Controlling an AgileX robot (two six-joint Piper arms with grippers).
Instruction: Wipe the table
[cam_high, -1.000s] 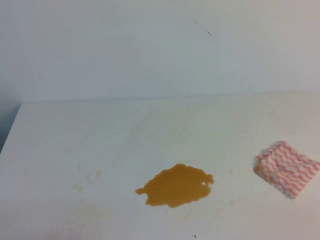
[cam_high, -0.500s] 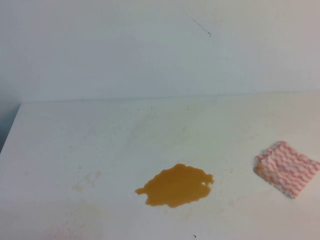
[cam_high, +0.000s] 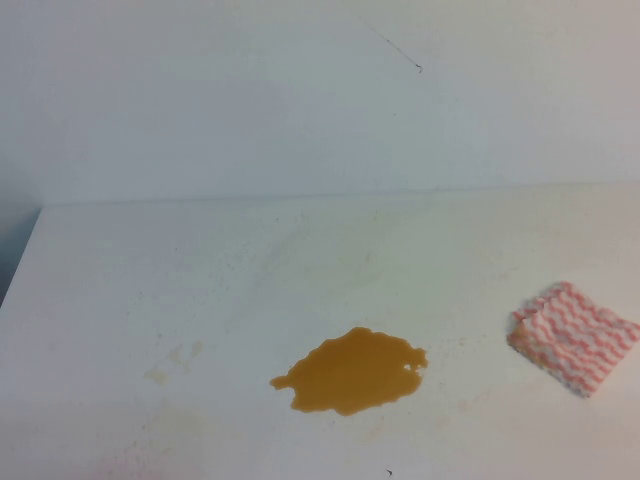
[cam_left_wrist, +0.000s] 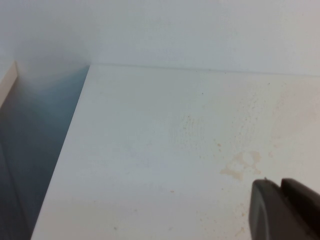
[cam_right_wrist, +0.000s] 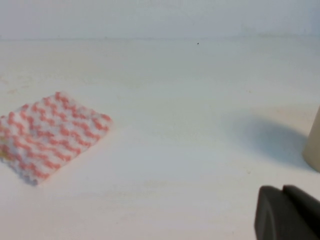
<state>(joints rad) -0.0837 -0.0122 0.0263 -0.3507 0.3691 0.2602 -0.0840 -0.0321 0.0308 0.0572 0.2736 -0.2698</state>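
Observation:
An orange-brown puddle (cam_high: 352, 371) lies on the white table (cam_high: 200, 280), near the front middle. A folded red-and-white cloth (cam_high: 573, 336) rests on the table to the right of the puddle; the right wrist view also shows the cloth (cam_right_wrist: 47, 132). Neither arm appears in the high view. My left gripper (cam_left_wrist: 280, 186) hovers over the left part of the table, its dark fingers pressed together and empty. My right gripper (cam_right_wrist: 281, 191) hangs over the right part of the table, to the right of the cloth, shut with nothing in it.
A faint dried stain (cam_high: 175, 360) marks the table left of the puddle, and the left wrist view shows the stain (cam_left_wrist: 242, 165) too. The table's left edge (cam_left_wrist: 65, 150) drops to a dark gap. A beige object (cam_right_wrist: 313, 140) stands at the far right.

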